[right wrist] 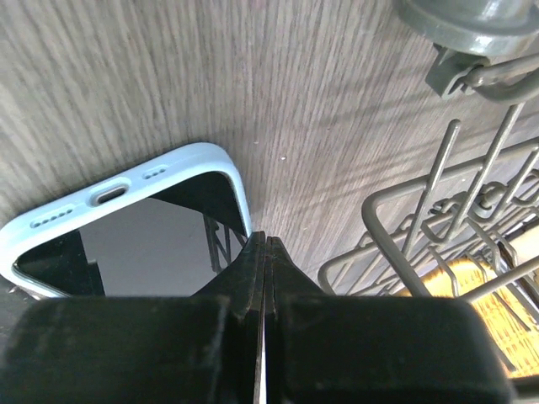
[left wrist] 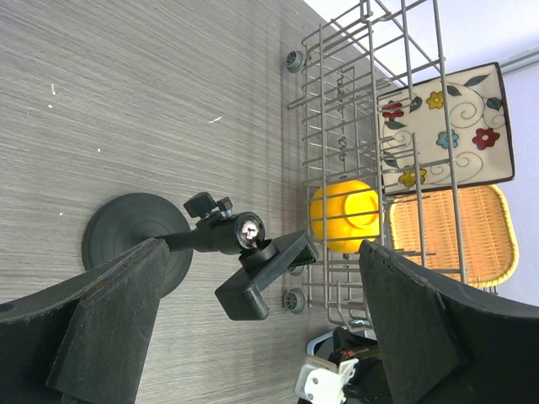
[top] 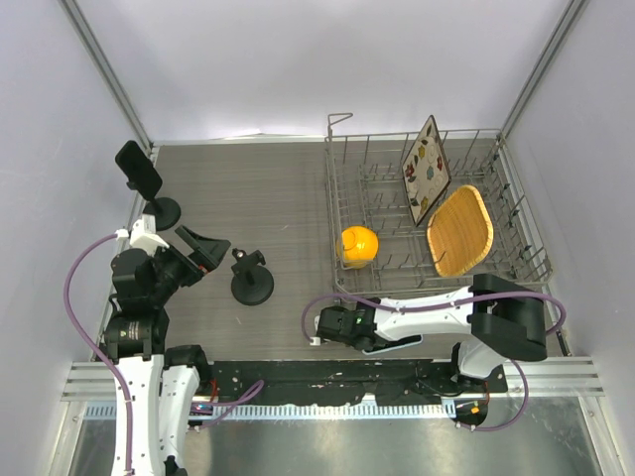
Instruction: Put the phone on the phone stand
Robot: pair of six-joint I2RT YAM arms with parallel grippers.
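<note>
Task not yet advanced. The phone (right wrist: 126, 227) lies flat on the surface (top: 288, 198) near 6 o'clock, unlifted. The right tool (right wrist: 265, 252) is pinched together over the phone's edge, apparently gripping nothing. The left tool (top: 201, 248) is spread wide and empty, facing the phone stand (top: 251, 283) at 8 o'clock. Pickup and placement remain.

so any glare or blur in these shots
Top external: even, soft light, with a washed-out bright patch where the back wall meets the table. Left wrist: stand sharp, left fingers dark. Right wrist: phone screen reflects rack wires; right fingers nearly black.
</note>
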